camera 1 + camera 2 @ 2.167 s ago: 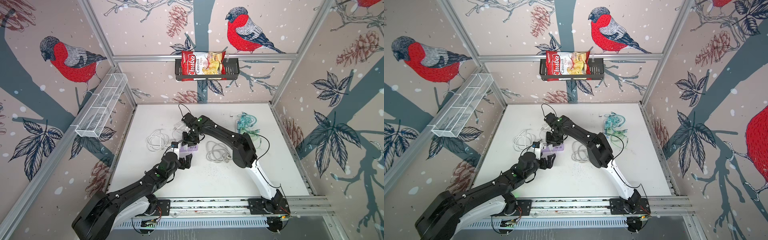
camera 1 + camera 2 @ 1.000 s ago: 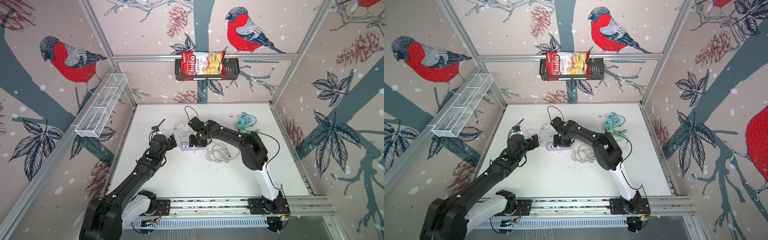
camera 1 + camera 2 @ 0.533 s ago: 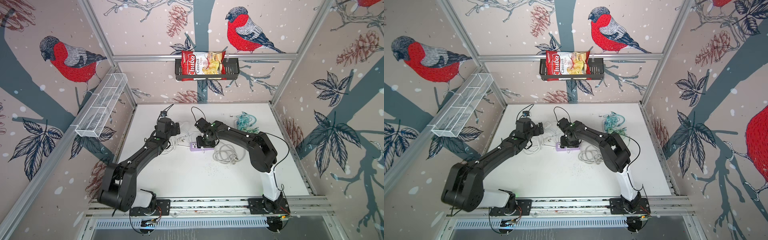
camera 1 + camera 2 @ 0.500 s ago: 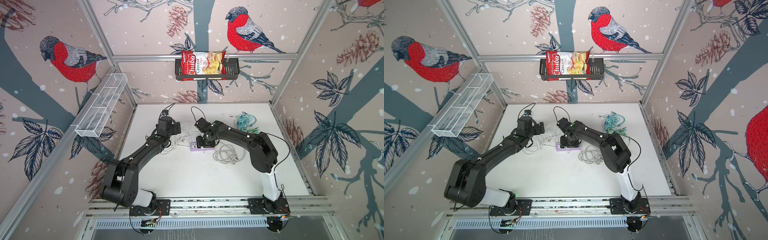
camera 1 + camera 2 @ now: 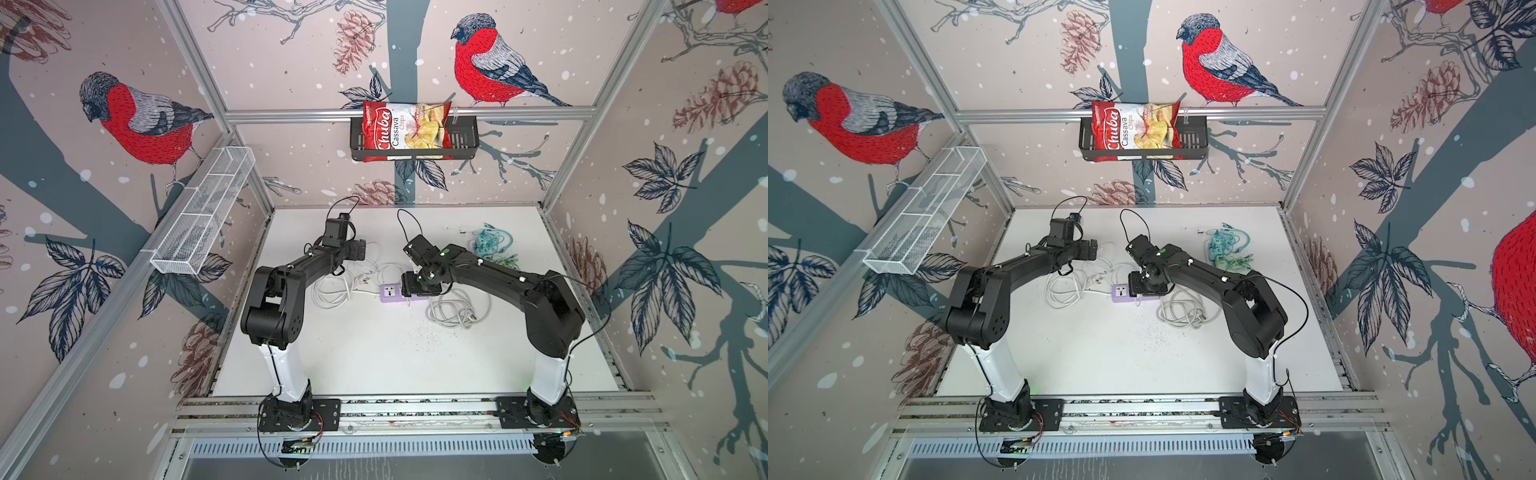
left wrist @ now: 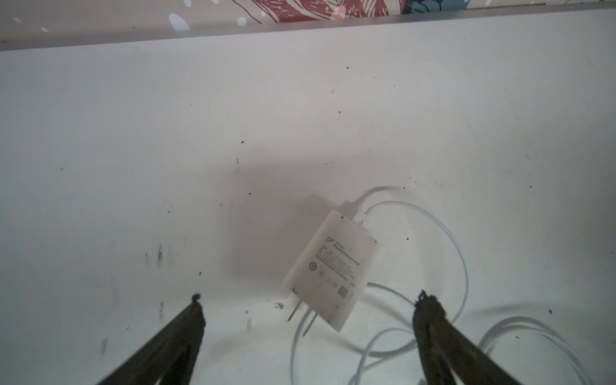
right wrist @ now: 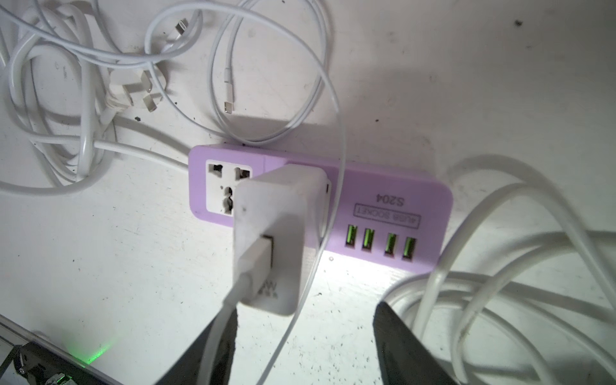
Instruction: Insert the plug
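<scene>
A purple power strip [image 7: 393, 203] lies mid-table, also in both top views [image 5: 390, 292] [image 5: 1121, 293]. A white charger plug [image 7: 270, 240] with a USB cable in it stands upright in one of the strip's sockets. My right gripper [image 7: 306, 308] hovers just above it, open, its fingers [image 7: 403, 346] clear of the charger's sides. A second flat white adapter [image 6: 333, 273] with two bare prongs lies on the table, its cable looped beside it. My left gripper [image 6: 310, 296] is open over it at the back left [image 5: 362, 250], touching nothing.
White cords coil left [image 5: 332, 291] and right [image 5: 457, 311] of the strip, and a three-pin plug [image 7: 133, 88] lies loose. A teal cable bundle [image 5: 492, 245] sits back right. A chips bag [image 5: 405, 131] hangs in a black wall basket; a wire basket [image 5: 203, 216] is on the left wall.
My left arm swung from the front of the strip to the table's back left, jaws wide. The strip shifted right with my right gripper, whose jaws have opened off the charger.
</scene>
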You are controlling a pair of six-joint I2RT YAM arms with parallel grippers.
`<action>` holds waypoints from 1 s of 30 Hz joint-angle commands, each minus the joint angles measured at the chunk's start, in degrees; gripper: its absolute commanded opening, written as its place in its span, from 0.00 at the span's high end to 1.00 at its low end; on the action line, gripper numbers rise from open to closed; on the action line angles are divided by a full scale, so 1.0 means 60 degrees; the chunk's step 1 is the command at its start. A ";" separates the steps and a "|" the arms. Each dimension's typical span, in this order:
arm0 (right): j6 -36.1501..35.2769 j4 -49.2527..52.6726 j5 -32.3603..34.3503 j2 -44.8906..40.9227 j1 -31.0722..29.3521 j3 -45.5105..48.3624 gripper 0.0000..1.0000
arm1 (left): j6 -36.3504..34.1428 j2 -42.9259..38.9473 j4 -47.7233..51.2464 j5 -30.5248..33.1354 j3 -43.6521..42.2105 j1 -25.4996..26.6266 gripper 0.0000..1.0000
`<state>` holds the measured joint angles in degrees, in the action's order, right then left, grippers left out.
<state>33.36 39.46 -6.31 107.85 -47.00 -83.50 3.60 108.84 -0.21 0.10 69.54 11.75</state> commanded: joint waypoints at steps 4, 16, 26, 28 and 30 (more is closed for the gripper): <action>0.0218 -0.0448 -0.0007 -0.0849 -0.0018 0.0646 0.35 | -0.0749 0.0651 0.0817 -0.0549 0.0671 -0.0036 0.11; 0.0385 -0.0516 0.0138 -0.1764 0.0015 0.1325 0.37 | -0.1361 0.1094 0.0748 -0.0426 0.0583 -0.0155 0.15; 0.0445 -0.0571 0.0216 -0.2103 0.0012 0.1565 0.38 | -0.1439 0.1612 0.1316 -0.1035 0.1377 -0.0288 0.22; 0.0451 -0.0571 0.0231 -0.2171 0.0012 0.1609 0.38 | -0.1474 0.1725 0.1466 -0.1082 0.1529 -0.0288 0.22; 0.0471 -0.0593 0.0261 -0.2277 0.0019 0.1667 0.38 | -0.1482 0.1913 0.1695 -0.1015 0.1747 -0.0288 0.22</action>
<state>35.97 36.51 -5.65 95.11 -46.85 -73.78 -4.51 119.39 7.33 -4.93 78.83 10.17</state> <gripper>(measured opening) 0.620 0.784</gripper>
